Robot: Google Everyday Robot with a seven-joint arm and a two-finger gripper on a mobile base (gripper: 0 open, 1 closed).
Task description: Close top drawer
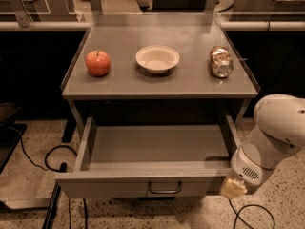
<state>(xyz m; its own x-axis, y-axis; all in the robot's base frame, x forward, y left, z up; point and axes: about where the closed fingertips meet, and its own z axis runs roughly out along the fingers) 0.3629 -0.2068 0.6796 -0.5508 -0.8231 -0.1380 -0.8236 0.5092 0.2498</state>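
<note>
Standing open, top drawer (119,189), gripper (233,189) at its right front corner, mostly hidden behind arm, grip state unreadable.

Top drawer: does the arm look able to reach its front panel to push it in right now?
Probably yes. The end effector sits low at the right end of the top drawer front panel, and nothing shows between them.
</note>
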